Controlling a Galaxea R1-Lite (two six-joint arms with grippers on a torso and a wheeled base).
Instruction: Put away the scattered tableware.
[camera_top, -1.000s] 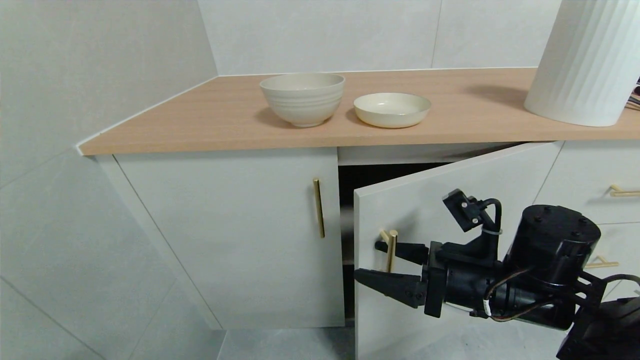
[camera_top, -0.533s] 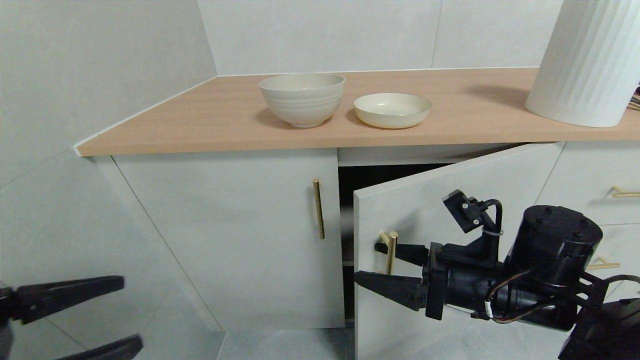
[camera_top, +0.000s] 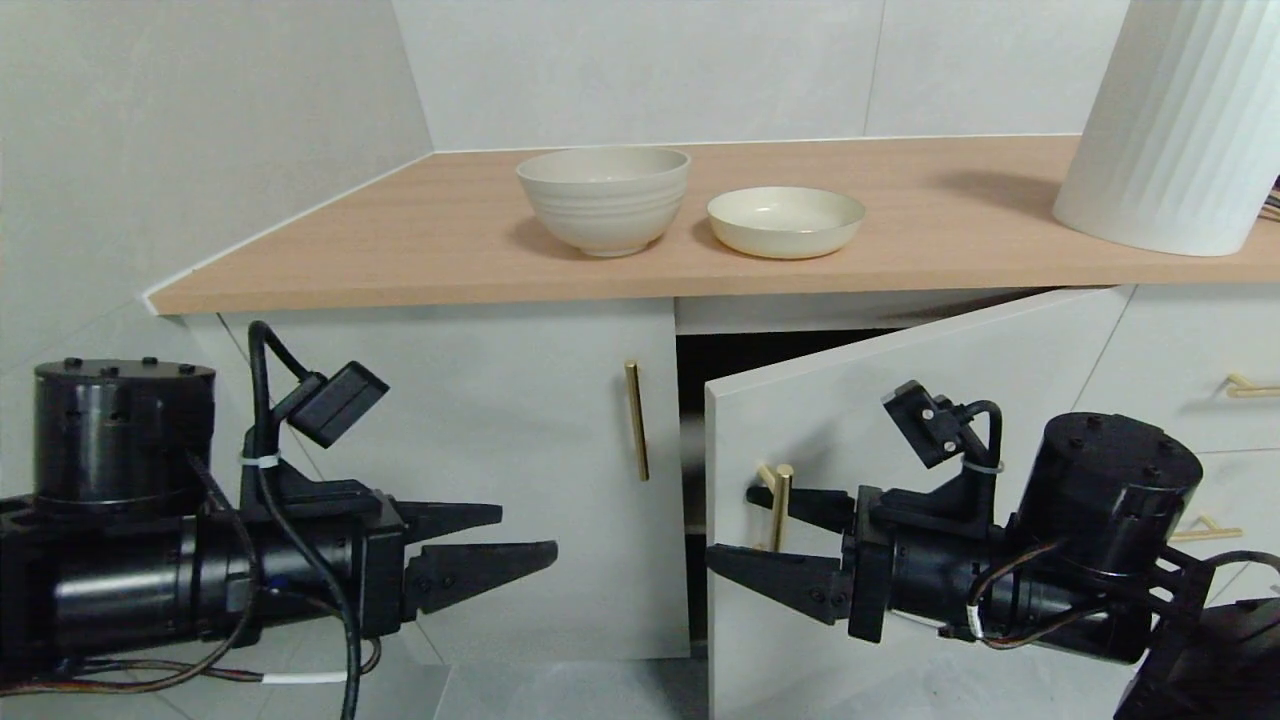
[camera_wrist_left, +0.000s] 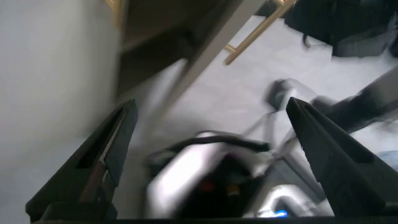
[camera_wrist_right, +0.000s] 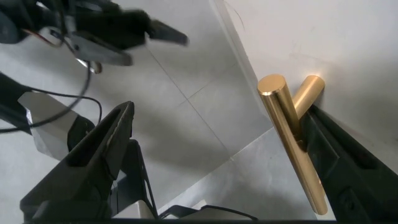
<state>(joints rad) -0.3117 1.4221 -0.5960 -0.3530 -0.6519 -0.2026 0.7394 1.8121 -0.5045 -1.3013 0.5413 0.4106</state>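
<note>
Barely started, honestly: all the stowing is left to do. The counter (camera_top: 400, 250) has both pieces on it, and the door (camera_top: 1020, 360) under it is only partway open. The bowl (camera_top: 603, 198) and the dish (camera_top: 785, 220) sit side by side, nothing near them. The right gripper (camera_top: 735, 525) has its jaws spread wide around the handle (camera_top: 781, 495), not clamped. The left gripper (camera_top: 527, 530) hangs low, jaws apart, empty.

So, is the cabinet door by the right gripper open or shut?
Partly open: the door stands angled out, a dark gap beside it. The right gripper straddles its gold handle.
</note>
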